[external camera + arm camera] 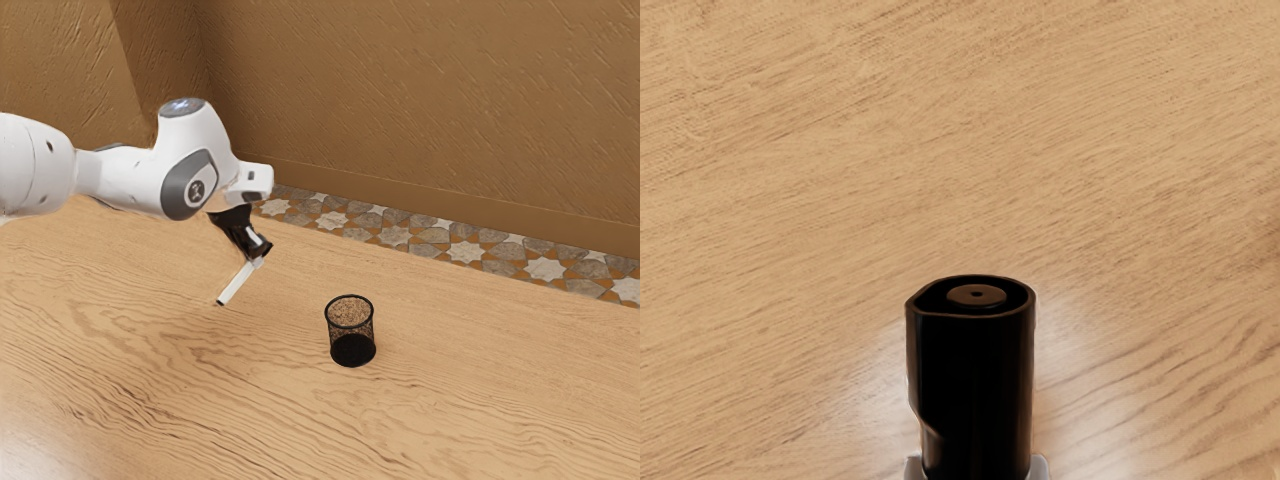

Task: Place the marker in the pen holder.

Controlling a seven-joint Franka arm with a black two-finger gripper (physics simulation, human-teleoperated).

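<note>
The pen holder [350, 336], a black mesh cup, stands upright on the wooden table [450, 410] with its mouth facing up and no marker in it. The marker [237, 283] is outside the pen holder, off its rim toward the exterior view's left. It is tilted, its lower end pointing down and away from the pen holder. In the wrist view, its black end [975, 390] projects from between the fingertips. The gripper [259, 256] is at the marker's upper part, higher than the pen holder; the jaws are narrow, closed on the marker from two sides. The white arm [192, 170] is farther from the pen holder, toward the exterior view's left. The tiled floor [465, 250] and the wall [420, 110] lie beyond the table, behind the pen holder. Step in hand, as judged: transfer of the gripped marker to the pen holder; insertion not yet done. Next move: carry the marker toward the pen holder at a height that clears the rim, rotate the hand to bring the marker nearer upright, and center the lower end over the mouth. Lower, then release. Caution: at the present tilt, the marker may catch the rim and tip the pen holder.
</note>
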